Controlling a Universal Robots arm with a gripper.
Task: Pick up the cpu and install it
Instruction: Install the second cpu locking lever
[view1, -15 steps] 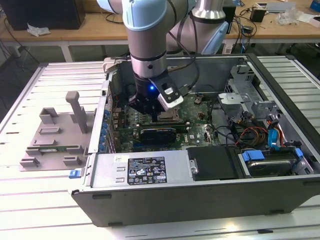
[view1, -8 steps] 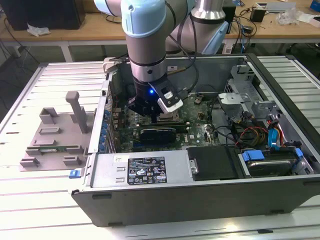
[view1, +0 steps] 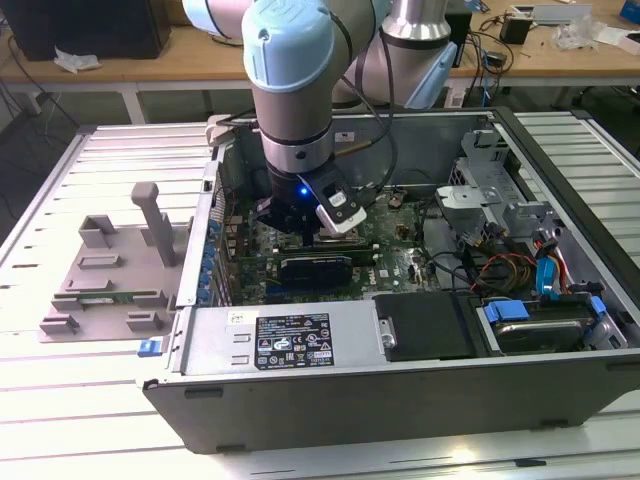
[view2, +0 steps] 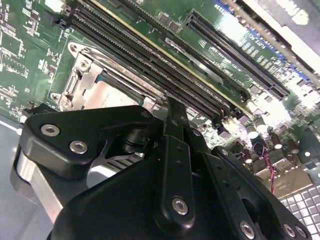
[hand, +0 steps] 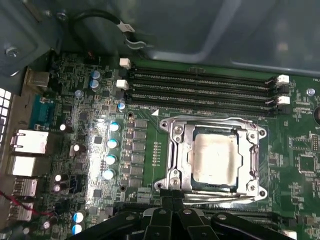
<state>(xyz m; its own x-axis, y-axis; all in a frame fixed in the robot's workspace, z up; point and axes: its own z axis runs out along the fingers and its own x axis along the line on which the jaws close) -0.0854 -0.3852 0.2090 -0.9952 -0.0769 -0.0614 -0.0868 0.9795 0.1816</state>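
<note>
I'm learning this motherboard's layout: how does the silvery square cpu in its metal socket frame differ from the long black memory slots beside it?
The pale silvery square cpu is compact and reflective; the long black memory slots are narrow, dark strips. The cpu sits inside a metal socket frame; the slots are bare, with white clips at their ends. Both lie flat on the green motherboard.

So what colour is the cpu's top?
Pale silvery metal; the cpu shows best in the first wrist view.
</note>
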